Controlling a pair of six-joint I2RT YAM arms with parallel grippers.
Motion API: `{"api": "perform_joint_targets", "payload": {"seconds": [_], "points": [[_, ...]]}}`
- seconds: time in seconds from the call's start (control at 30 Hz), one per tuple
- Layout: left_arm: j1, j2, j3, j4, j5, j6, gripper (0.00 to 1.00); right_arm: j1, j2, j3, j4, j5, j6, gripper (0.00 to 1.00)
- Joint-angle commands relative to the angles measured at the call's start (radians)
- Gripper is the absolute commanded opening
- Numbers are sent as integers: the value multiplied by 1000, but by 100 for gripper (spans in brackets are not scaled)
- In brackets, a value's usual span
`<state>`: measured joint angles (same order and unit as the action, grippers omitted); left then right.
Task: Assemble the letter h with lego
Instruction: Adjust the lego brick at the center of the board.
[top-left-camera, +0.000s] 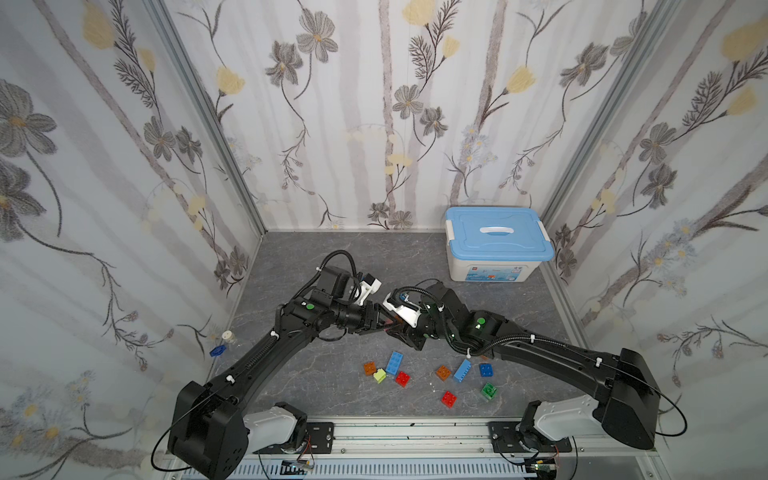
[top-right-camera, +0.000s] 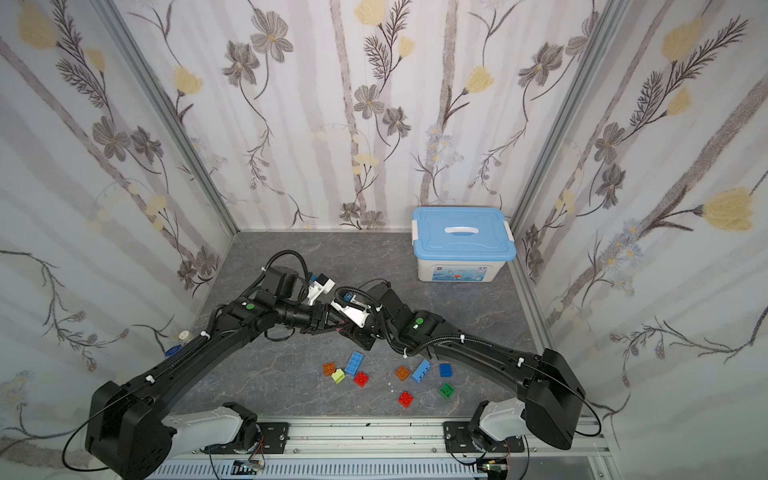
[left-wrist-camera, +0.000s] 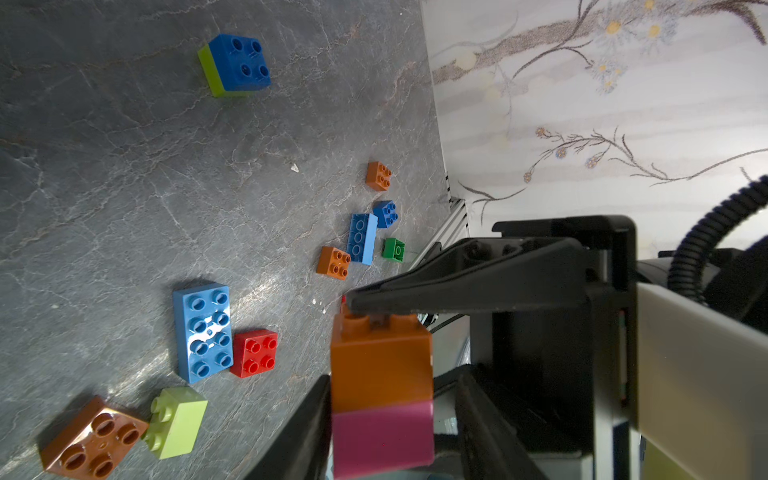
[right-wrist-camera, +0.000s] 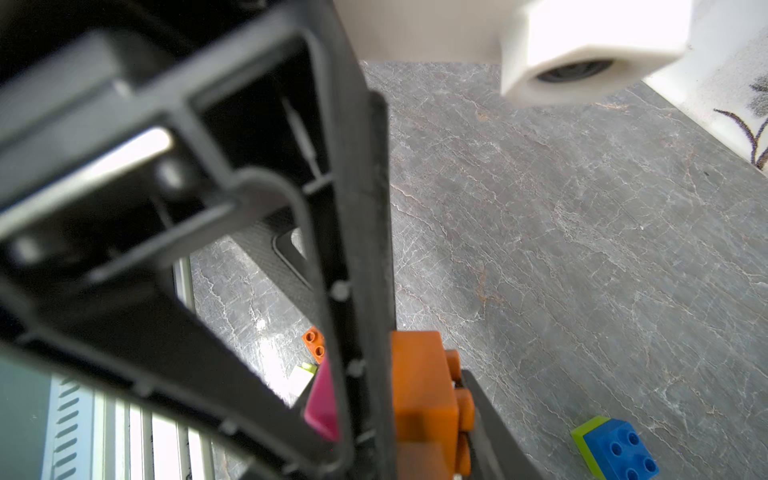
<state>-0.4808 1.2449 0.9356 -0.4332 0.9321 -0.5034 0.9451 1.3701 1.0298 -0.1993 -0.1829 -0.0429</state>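
- Left hand (top-left-camera: 379, 322) and right hand (top-left-camera: 395, 328) meet tip to tip in mid-air over the middle of the table (top-left-camera: 316, 374), in both top views.
- Between them we see an orange-on-pink stack (left-wrist-camera: 382, 386): orange brick on top, pink brick under it, clear of the table.
- We read the right hand as pinching that stack. One finger (left-wrist-camera: 457, 286) lies across the orange studs. Its other finger we cannot make out.
- Fingers of the left hand straddle the pink brick. One finger (left-wrist-camera: 303, 428) touches its side and the other shows a thin gap, so we cannot tell whether it grips.
- We count nine loose lego bricks on the table in both top views, nearer the arm bases, in two groups.
- Group on the left arm's side:
  - orange square (top-left-camera: 369, 368)
  - long light-blue brick (top-left-camera: 394, 362), flat with studs up
  - lime brick (top-left-camera: 379, 376), tipped on its side
  - red square (top-left-camera: 402, 378), just beside the long one
- Group on the right arm's side:
  - second orange square (top-left-camera: 443, 372)
  - second long light-blue brick (top-left-camera: 462, 370), on its edge
  - blue square (top-left-camera: 485, 369)
  - green brick (top-left-camera: 489, 391)
  - second red square (top-left-camera: 449, 398)
- A blue-on-lime stack (left-wrist-camera: 237, 64) sits alone on the table. We find it in the wrist views only.
- One more small orange brick (left-wrist-camera: 379, 176) shows in the left wrist view, near the blue square.
- White storage box (top-left-camera: 494, 266) with its light-blue lid on stands in the far right corner, well apart from the bricks.
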Motion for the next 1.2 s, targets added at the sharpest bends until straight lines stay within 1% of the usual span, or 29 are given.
{"api": "perform_joint_targets", "payload": {"seconds": [0.0,0.1,0.17,0.27,0.33,0.37,0.43,0.5,0.57,0.6,0.67,0.7,0.73,0.77,0.83,0.87,0.9,0.97,1.0,1.03,1.07,1.17], "points": [[-18,27,24,-27,14,16,48,2,-23,-13,84,6,-4,42],[-22,58,28,-23,-2,-5,34,2,-39,-25,90,26,-11,42],[-27,79,28,6,14,-30,32,6,-53,-35,102,28,-13,42],[-46,95,42,13,29,-36,25,12,-63,-45,110,46,-12,42],[-53,90,38,33,22,-38,22,13,-66,-45,100,53,-13,44],[-53,86,35,49,21,-40,22,12,-71,-48,97,55,-14,47],[-53,78,32,68,16,-40,21,13,-87,-61,92,64,-3,63],[-53,62,22,85,0,-38,20,9,-112,-67,70,85,20,75],[-53,42,8,99,-44,-26,20,2,-137,-61,22,106,58,82],[-53,34,10,84,-90,-8,20,-10,-154,-61,2,120,98,87],[-53,18,16,61,-176,40,21,-41,-179,-59,-39,144,225,94],[-55,18,14,63,-229,51,20,-62,-186,-53,-60,152,321,95],[-56,-14,3,86,-276,55,20,-83,-186,-38,-94,142,422,95],[-59,-28,-17,124,-309,59,21,-126,-182,-18,-130,132,517,95],[-86,-66,-98,259,-412,70,22,-184,-153,27,-229,78,727,91],[-106,-86,-145,334,-465,94,22,-207,-134,42,-266,49,802,90],[-145,-110,-204,434,-534,123,21,-231,-112,55,-296,-10,875,89],[-209,-141,-312,634,-633,189,20,-256,-62,85,-335,-114,942,87],[-234,-144,-356,731,-662,222,20,-260,-40,103,-349,-159,953,86],[-249,-137,-379,792,-675,263,20,-261,-21,120,-364,-194,960,85],[-258,-126,-382,811,-676,293,21,-260,-7,134,-379,-216,965,84],[-276,-76,-330,756,-615,381,25,-258,36,184,-467,-243,963,79]]}}
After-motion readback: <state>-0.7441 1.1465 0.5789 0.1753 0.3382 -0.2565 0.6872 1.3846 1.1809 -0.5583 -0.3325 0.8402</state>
